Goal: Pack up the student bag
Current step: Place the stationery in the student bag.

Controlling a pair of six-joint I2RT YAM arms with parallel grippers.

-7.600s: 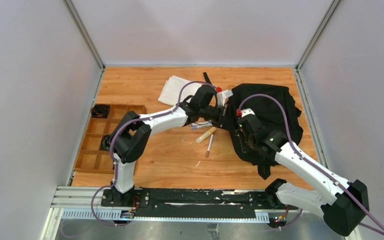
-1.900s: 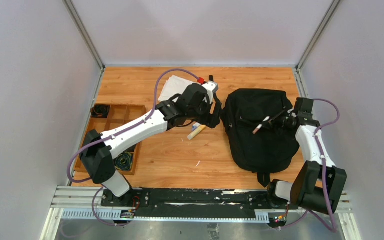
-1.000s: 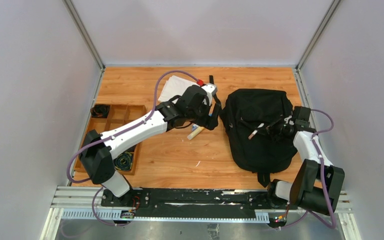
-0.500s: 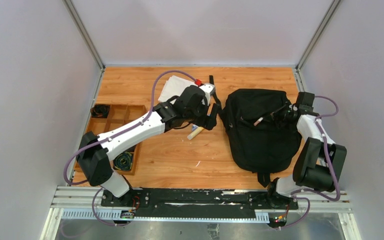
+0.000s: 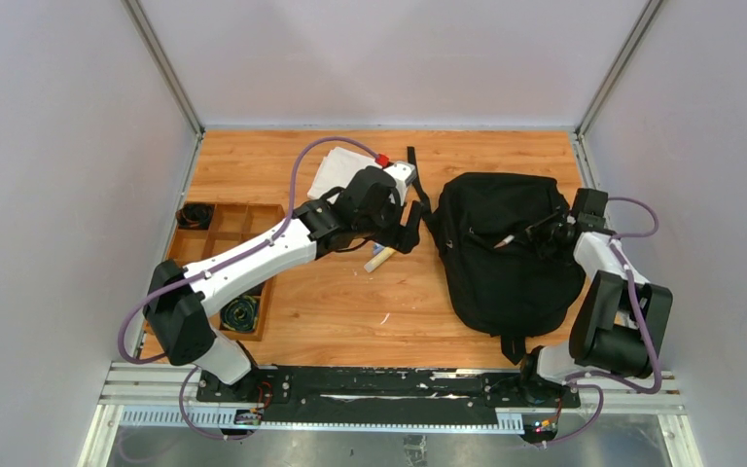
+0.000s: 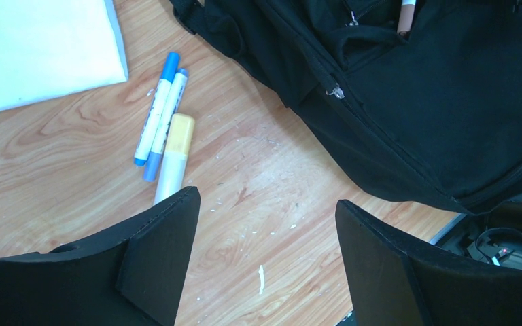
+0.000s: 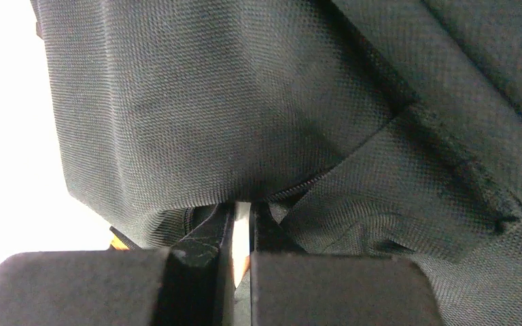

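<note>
The student bag (image 5: 506,253), a big black backpack, lies on the right of the table and fills the right wrist view (image 7: 312,102). My right gripper (image 5: 537,232) rests on its upper right part, shut on a thin white pen (image 5: 509,237) whose tip pokes into a fold of the bag. That pen shows as a white sliver (image 7: 242,227) between the closed fingers. My left gripper (image 5: 409,230) hovers left of the bag, open and empty (image 6: 266,200). Below it lie two blue markers (image 6: 160,115) and a cream marker (image 6: 173,159).
A folded white cloth (image 5: 336,170) lies at the back left, also in the left wrist view (image 6: 41,47). A wooden compartment tray (image 5: 253,206) with coiled cables sits at the left edge. A black strap (image 5: 410,161) trails behind the bag.
My right gripper has carried the pen down and back across the bag, and its tip now sits nearer the fold. The left arm has moved away and up and opened its gripper.
</note>
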